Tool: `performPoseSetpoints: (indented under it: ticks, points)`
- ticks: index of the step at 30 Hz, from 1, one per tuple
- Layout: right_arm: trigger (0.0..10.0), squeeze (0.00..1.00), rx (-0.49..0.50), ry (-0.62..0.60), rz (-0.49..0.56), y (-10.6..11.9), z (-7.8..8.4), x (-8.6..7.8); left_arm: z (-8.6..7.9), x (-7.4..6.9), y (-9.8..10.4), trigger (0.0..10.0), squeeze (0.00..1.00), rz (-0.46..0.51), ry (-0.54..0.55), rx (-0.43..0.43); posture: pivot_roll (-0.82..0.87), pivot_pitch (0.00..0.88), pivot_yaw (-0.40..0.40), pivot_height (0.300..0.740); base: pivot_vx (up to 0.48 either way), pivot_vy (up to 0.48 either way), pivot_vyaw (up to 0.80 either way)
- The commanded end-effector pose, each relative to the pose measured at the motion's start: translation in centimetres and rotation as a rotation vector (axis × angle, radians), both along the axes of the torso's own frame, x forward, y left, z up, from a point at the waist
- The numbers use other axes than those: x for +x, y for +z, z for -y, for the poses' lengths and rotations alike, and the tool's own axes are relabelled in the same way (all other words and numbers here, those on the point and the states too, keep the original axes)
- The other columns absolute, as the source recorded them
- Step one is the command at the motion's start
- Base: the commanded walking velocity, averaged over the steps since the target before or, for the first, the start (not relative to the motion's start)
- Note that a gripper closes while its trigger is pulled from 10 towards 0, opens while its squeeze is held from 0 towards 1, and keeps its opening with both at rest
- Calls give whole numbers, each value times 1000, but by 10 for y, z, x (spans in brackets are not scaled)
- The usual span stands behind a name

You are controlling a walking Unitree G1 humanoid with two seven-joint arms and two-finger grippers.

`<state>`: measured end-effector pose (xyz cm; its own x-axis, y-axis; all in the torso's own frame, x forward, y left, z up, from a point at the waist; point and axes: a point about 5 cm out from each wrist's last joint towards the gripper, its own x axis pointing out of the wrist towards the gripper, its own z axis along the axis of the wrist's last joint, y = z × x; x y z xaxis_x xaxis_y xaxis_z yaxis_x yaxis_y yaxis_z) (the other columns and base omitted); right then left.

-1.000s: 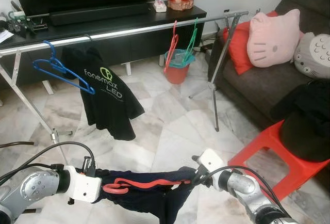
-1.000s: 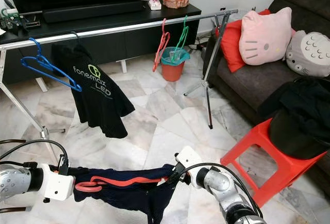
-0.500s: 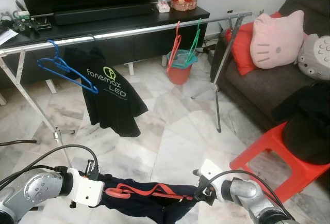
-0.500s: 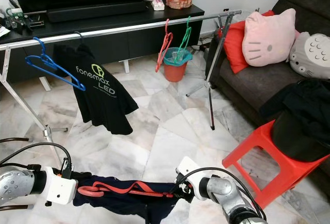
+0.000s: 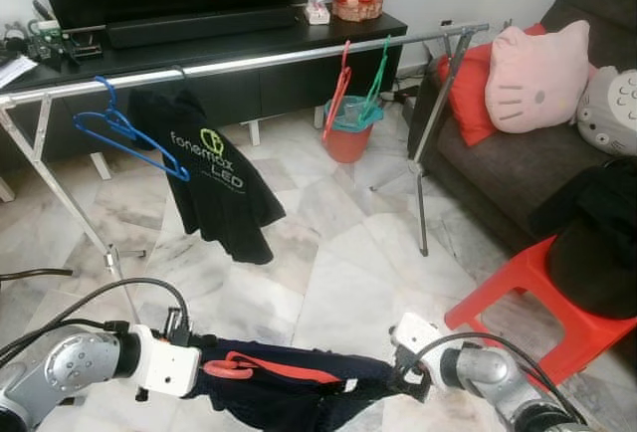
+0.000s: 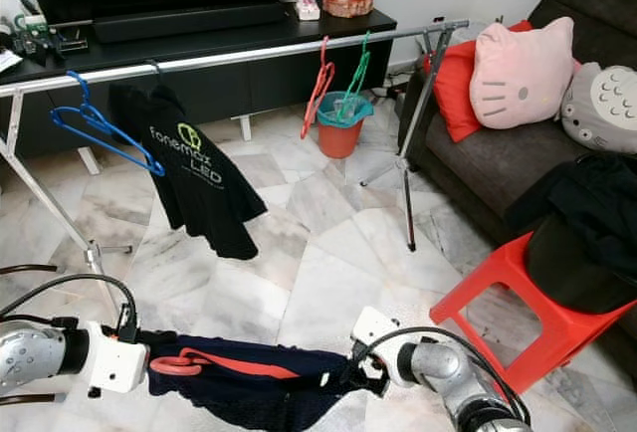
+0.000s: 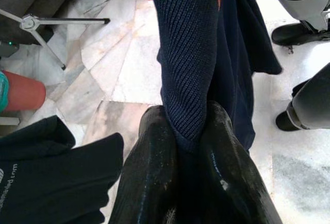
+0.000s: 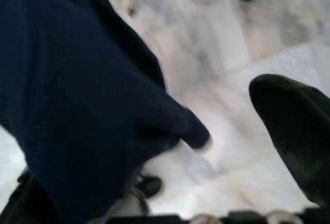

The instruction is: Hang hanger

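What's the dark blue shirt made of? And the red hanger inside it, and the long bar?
The dark blue shirt looks like soft ribbed knit fabric; fine rows show. The red hanger seems smooth, glossy plastic. The long bar looks like shiny silver metal.

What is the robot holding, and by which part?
A navy garment on a red hanger: left gripper pinches one end; right gripper is at the other.
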<state>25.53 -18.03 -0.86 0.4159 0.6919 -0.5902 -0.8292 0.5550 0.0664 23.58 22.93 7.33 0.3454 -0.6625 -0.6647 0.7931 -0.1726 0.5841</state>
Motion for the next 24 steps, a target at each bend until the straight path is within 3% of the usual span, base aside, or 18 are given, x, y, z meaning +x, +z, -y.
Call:
performPoseSetpoints:
  ticks: [1,4,5,12,17,19,21,24]
  points:
    - [10000,1000,84,27,-29,4,-3,-1,-2,4,2,10000,0,8,8,10,22,0,-73,740,0,0,0]
    - [10000,1000,114,53,-64,4,-5,-2,-1,4,1,10000,0,6,6,8,22,0,-73,740,0,0,0]
    - [10000,0,100,120,-97,1,-8,-9,2,3,1,10000,0,1,-2,3,21,0,-72,740,0,0,0]
    - [10000,0,109,314,-265,-10,-15,-32,6,0,-2,10000,0,-20,-19,1,21,0,-72,740,0,0,0]
    - [10000,0,136,350,-275,-9,-17,-35,6,-1,-2,10000,0,-22,-18,3,21,0,-72,740,0,0,0]
    - [10000,0,85,314,-229,-9,-17,-30,6,-1,-3,10000,0,-24,-17,3,28,0,-75,740,0,0,0]
    - [10000,0,-46,282,-167,-11,-11,-24,7,-1,-4,10000,0,-32,-14,4,27,0,-75,740,0,0,0]
    - [10000,0,-107,262,-138,-12,-6,-22,7,-1,-4,10000,0,-38,-5,5,26,0,-76,740,0,0,0]
